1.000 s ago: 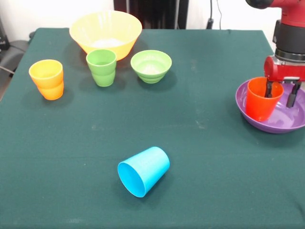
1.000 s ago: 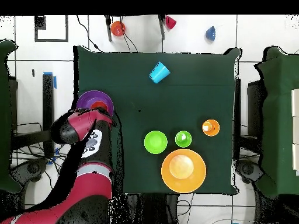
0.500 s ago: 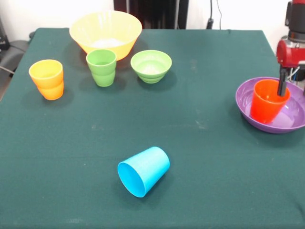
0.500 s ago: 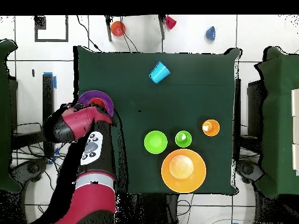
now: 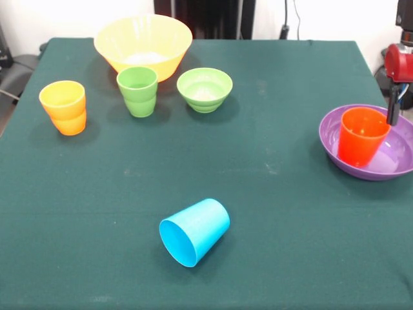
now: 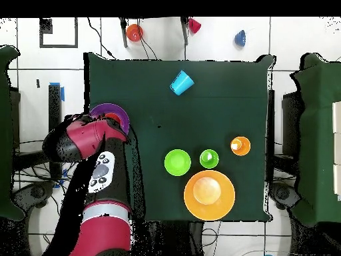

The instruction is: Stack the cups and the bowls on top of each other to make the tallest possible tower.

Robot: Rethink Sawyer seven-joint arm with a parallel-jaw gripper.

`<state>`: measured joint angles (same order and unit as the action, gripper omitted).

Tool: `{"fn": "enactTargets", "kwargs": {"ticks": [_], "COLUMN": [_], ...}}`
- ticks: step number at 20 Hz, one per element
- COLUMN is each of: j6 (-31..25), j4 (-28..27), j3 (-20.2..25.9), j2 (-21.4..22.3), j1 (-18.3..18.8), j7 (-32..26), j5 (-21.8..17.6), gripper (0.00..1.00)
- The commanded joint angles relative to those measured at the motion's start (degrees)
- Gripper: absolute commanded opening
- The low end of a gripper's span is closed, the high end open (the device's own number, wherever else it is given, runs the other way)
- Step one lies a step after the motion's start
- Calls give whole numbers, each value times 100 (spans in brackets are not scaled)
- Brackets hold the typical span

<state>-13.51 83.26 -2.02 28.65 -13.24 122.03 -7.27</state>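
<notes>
An orange cup [image 5: 362, 135] stands upright inside the wide purple bowl [image 5: 335, 150] at the table's right edge. My gripper [image 5: 407, 121] is up and to the right of the cup, apart from it, open and empty; only one finger [image 5: 392, 106] shows. A light blue cup [image 5: 195, 231] lies on its side in front. A large yellow bowl [image 5: 142, 44], a green cup [image 5: 137, 90], a light green bowl [image 5: 204, 88] and a yellow-orange cup [image 5: 63, 106] stand at the back. In the overhead view my arm [image 6: 83, 140] covers most of the purple bowl [image 6: 113, 109].
The overhead view shows the light blue cup [image 6: 181, 83], light green bowl [image 6: 177, 162], green cup [image 6: 209, 159], yellow-orange cup [image 6: 240, 145] and yellow bowl [image 6: 209, 195]. Beyond the table, on the floor, lie an orange piece [image 6: 134, 32], a magenta piece [image 6: 194, 25] and a blue piece [image 6: 241, 37].
My gripper let go of the orange cup's wall, rose and moved right in the front view. The cup settled upright in the purple bowl.
</notes>
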Motion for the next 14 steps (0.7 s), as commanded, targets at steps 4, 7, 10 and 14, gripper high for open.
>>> {"fn": "enactTargets", "kwargs": {"ticks": [4,7,10,14], "j6": [-718,-806,-821,-652], "j4": [-101,-213,-165,-103], "j3": [251,213,200,262], "j2": [-294,-323,-303,-294], "j1": [-130,-170,-160,-126], "j7": [250,215,218,261], "j5": [-36,-40,-35,-15], "gripper": [100,100,100,100]}}
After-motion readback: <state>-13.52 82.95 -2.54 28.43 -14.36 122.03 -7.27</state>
